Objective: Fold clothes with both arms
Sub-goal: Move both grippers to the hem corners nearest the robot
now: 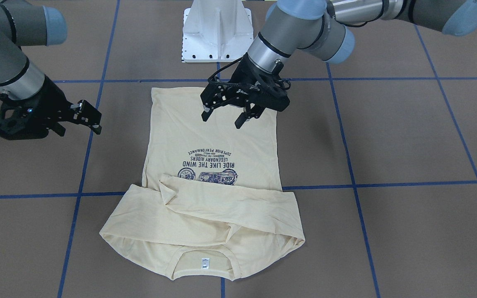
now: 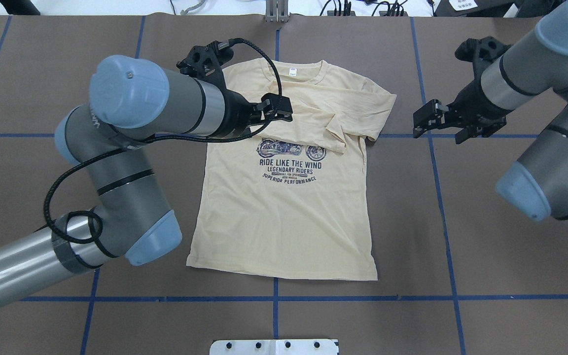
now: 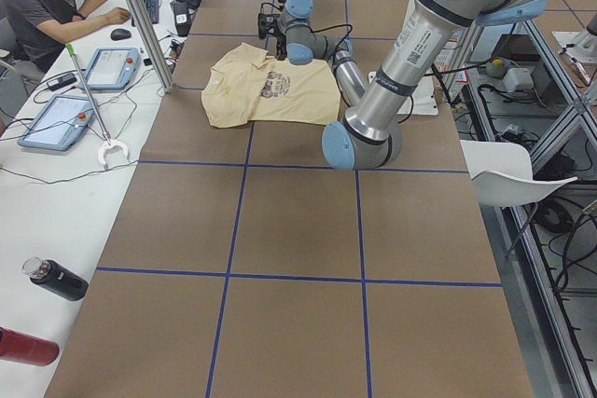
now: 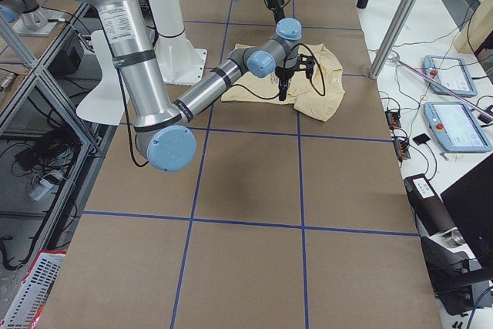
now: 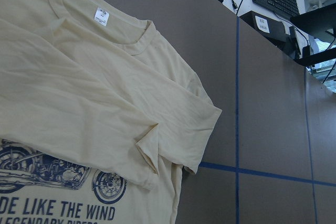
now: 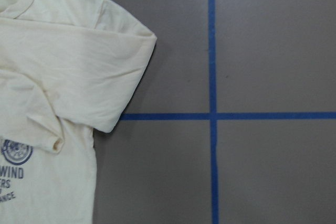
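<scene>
- Pale cream-yellow short-sleeved T-shirt (image 2: 284, 222) of thin fabric: laid flat, print up, just in front of the white metal pedestal base (image 1: 217, 31), hem toward it, collar on the far side.
- Sleeves folded in across the chest, overlapping the top of the navy motorcycle print (image 2: 291, 148). Judged as a way to narrow the garment before a hem-to-collar fold.
- Black two-finger left gripper (image 1: 224, 119): jaws wide apart, nothing held, raised above the fabric straight out from the pedestal base. Probably between grasps.
- Black two-finger right gripper (image 2: 437, 129): fingers spread, empty, off the fabric, out to the robot's right of the pedestal base and past the shoulder fold. Likely moving toward the hem corner to grasp it.
- Front-facing view: shows the left gripper's spread, which the arm's own wrist largely hides overhead.
- Overhead view: shows the hem unobstructed.
- Left wrist view: shows the small white neck label (image 5: 101, 17) and the sleeve cuff close up.
- Right wrist view: shows the folded shoulder edge beside a blue tape cross (image 6: 212, 115).
</scene>
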{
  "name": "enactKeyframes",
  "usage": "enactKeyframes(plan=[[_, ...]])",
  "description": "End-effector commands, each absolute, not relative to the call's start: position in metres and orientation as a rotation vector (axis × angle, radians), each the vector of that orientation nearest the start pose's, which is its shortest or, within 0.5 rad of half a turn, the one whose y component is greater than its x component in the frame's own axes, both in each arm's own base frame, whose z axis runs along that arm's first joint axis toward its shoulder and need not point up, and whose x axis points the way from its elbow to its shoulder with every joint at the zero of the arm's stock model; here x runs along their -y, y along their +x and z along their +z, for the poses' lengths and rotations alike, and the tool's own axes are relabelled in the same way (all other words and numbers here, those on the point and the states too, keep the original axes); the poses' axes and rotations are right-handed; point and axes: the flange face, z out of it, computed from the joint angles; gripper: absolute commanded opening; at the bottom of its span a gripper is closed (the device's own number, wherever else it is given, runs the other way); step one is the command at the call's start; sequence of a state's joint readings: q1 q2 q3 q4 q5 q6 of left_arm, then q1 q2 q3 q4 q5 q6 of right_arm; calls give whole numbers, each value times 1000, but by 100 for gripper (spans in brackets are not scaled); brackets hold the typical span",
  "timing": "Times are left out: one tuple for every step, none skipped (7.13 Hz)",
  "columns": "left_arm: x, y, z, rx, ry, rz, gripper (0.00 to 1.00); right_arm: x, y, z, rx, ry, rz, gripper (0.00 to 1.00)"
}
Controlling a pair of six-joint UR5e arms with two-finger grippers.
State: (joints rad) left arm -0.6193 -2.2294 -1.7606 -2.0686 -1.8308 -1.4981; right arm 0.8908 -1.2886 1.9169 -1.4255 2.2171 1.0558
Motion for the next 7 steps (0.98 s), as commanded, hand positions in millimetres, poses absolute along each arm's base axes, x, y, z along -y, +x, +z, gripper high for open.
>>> enactKeyframes(plan=[[428,413,168,-1284,261,-259,99,431,-350,325,1053,-42,160,100],[424,407,182,-1266,259,-261,99,397,-386,314,1039,-22,179,100],[422,405,183,-1267,261,-262,99,362,-423,311,1021,-14,193,100],[421,405,182,-1268,262,-263,99,336,-445,315,1005,-14,180,100],[417,400,183,-1269,263,-263,99,314,-465,321,983,-3,154,100],[410,391,184,-1276,267,-261,99,302,-473,323,973,-16,134,100],[410,390,183,-1277,267,-260,99,294,-468,347,937,-34,129,99]])
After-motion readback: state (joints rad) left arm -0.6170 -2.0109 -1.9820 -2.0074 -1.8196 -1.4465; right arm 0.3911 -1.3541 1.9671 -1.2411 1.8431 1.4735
